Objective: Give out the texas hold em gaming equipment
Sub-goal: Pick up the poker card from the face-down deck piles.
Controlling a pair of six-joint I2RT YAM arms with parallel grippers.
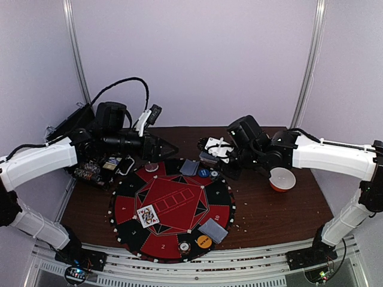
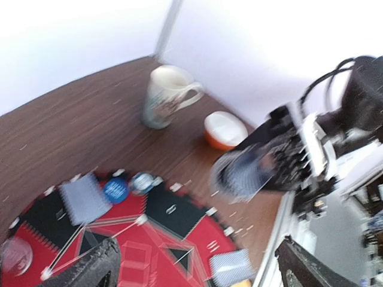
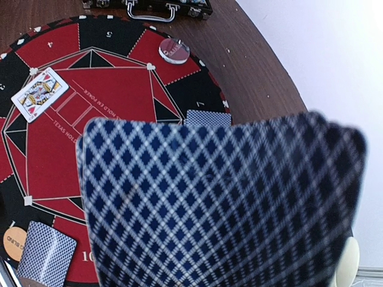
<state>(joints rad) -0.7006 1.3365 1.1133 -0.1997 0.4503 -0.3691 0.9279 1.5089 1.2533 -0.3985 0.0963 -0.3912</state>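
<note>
Blue-backed cards point(image 3: 221, 203) held aloft; one court card point(image 3: 40, 94) lies face-up

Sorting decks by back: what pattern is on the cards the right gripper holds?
Blue-white diamond lattice on the cards; right wrist view.

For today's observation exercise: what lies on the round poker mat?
On the mat: a face-up card, two face-down piles, a blue chip, an orange chip, a clear button. Held cards block much of it in the right wrist view.
</note>
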